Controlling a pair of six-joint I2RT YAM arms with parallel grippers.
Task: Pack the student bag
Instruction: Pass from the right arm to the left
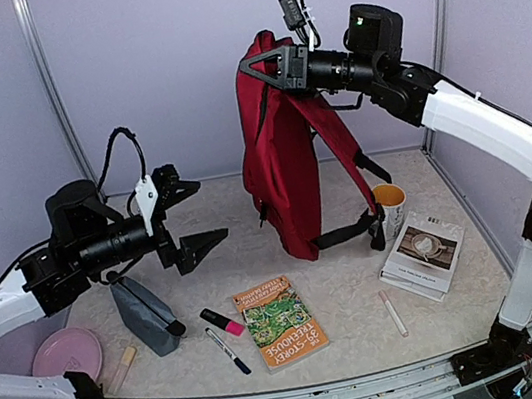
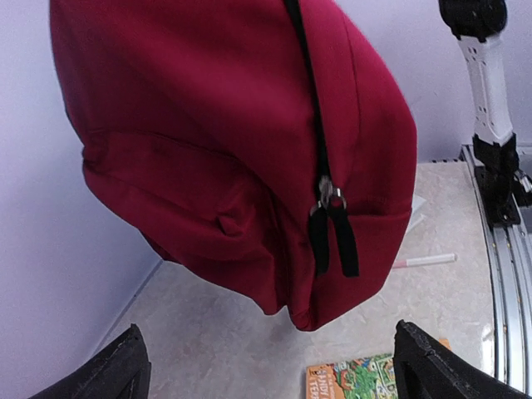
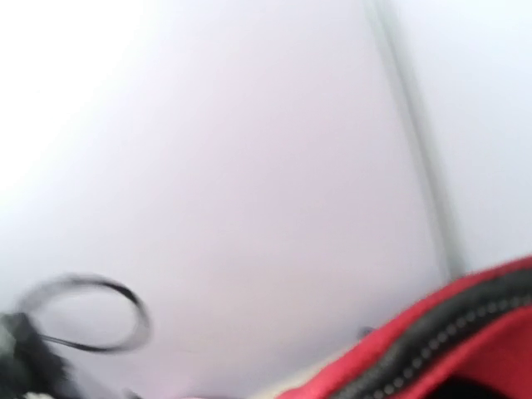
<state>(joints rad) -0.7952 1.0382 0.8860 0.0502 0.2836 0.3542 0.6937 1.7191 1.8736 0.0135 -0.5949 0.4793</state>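
Note:
The student bag [image 1: 280, 157], dark red with black straps, hangs upright from my right gripper [image 1: 263, 62], which is shut on its top. The bag's bottom is well above the table. My left gripper [image 1: 199, 213] is open and empty, to the left of the bag and pointing at it. In the left wrist view the bag [image 2: 208, 141] fills the upper part, with its black zipper line and two black zipper pulls [image 2: 332, 224] facing me; my left fingertips [image 2: 440, 366] show wide apart at the bottom corners. The right wrist view is blurred and shows mostly the pale wall, with red fabric and a zipper [image 3: 449, 341] at the lower right.
On the table lie a grey pencil pouch [image 1: 148, 314], a pink plate [image 1: 66, 355], a pink highlighter [image 1: 223, 321], a black pen [image 1: 227, 350], an orange book [image 1: 280, 321], a white stick [image 1: 393, 313], a white book [image 1: 421, 253] and a mug [image 1: 390, 208].

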